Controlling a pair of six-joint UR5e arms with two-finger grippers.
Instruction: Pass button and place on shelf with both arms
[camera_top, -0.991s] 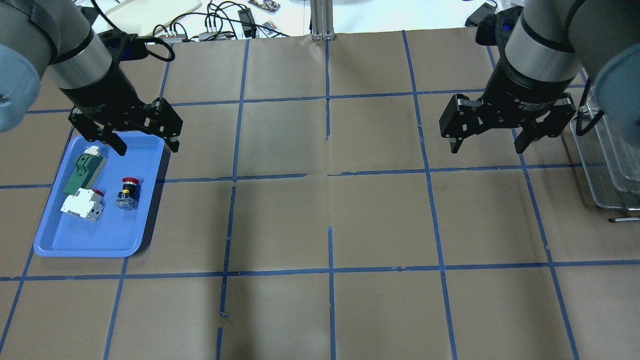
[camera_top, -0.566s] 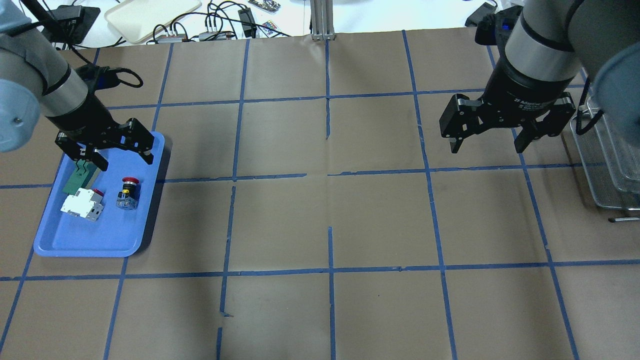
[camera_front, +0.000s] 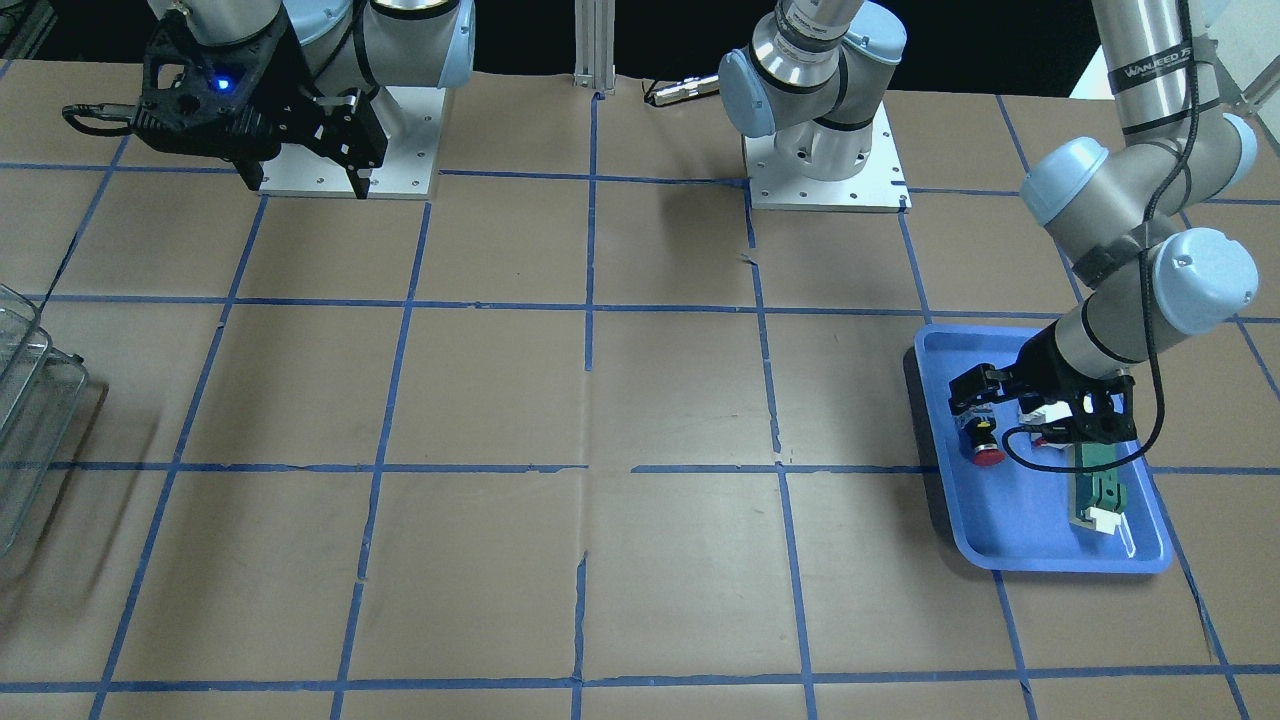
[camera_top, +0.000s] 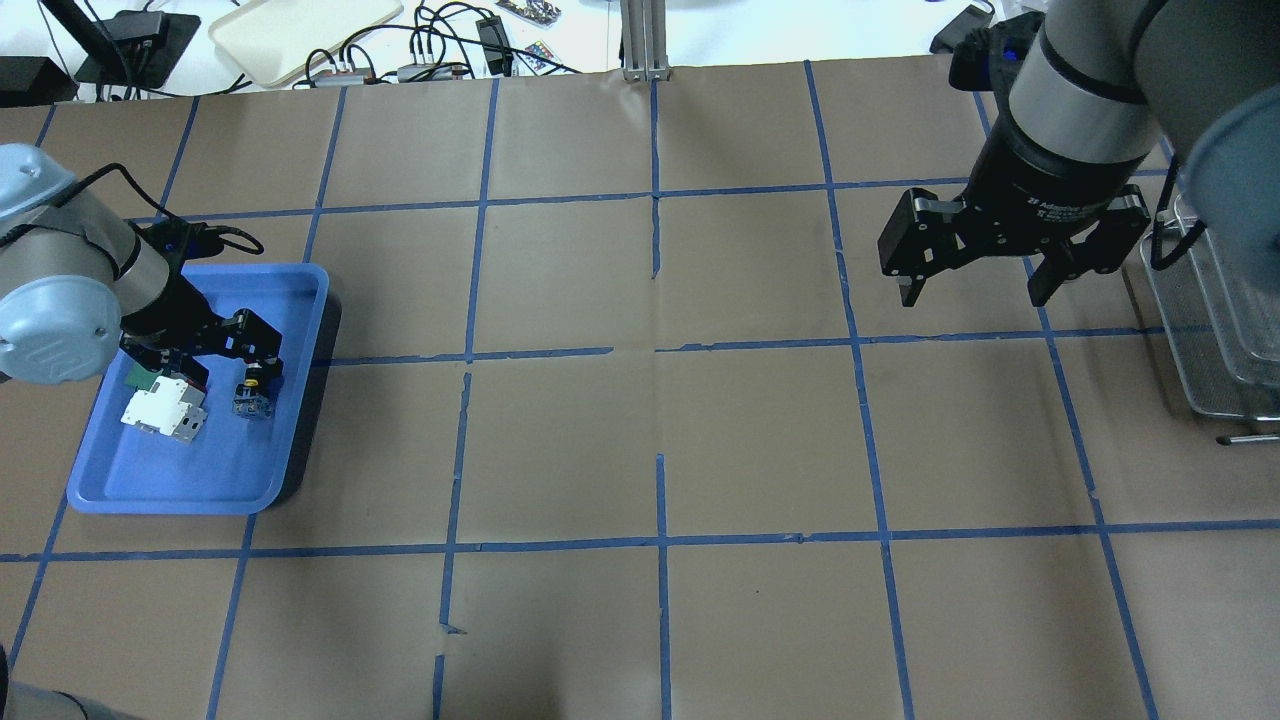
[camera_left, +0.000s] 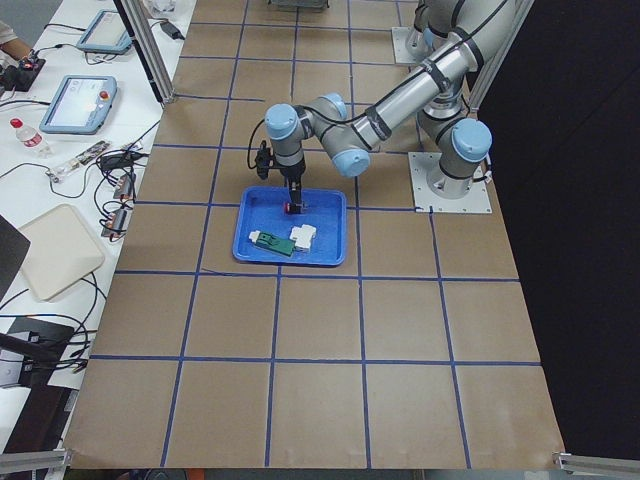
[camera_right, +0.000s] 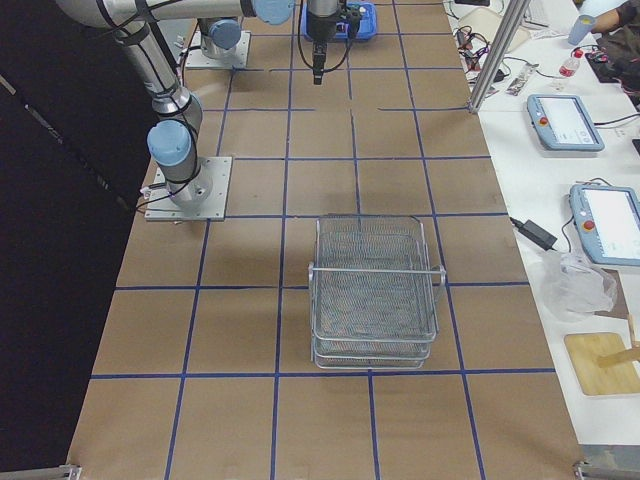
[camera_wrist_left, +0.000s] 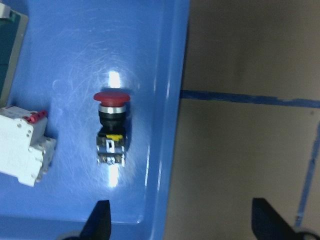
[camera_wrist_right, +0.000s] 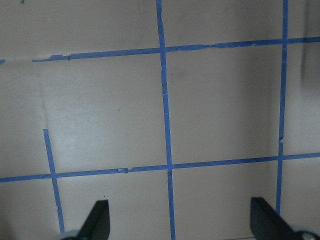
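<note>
The button (camera_wrist_left: 111, 127), with red cap, yellow ring and dark body, lies on its side in the blue tray (camera_top: 170, 500) near the tray's right rim. It also shows in the overhead view (camera_top: 250, 392) and the front view (camera_front: 986, 452). My left gripper (camera_top: 233, 370) is open and empty, low over the tray just behind the button, and covers its cap from overhead. In the left wrist view the button lies ahead of one finger (camera_wrist_left: 98, 220), not between the two. My right gripper (camera_top: 975, 285) is open and empty above bare table. The wire-mesh shelf (camera_right: 375, 290) stands at the right end (camera_top: 1215, 330).
A white-and-red block (camera_top: 165, 412) lies in the tray beside the button. A green-and-white flat part (camera_front: 1100, 490) lies further along the tray, partly under my left wrist. Blue tape lines grid the brown table (camera_top: 660, 430). Cables and a beige tray (camera_top: 300, 30) lie beyond the far edge.
My left arm has come down and toward the robot's side over the tray, from above its far end to just behind the button. The right arm has not moved.
</note>
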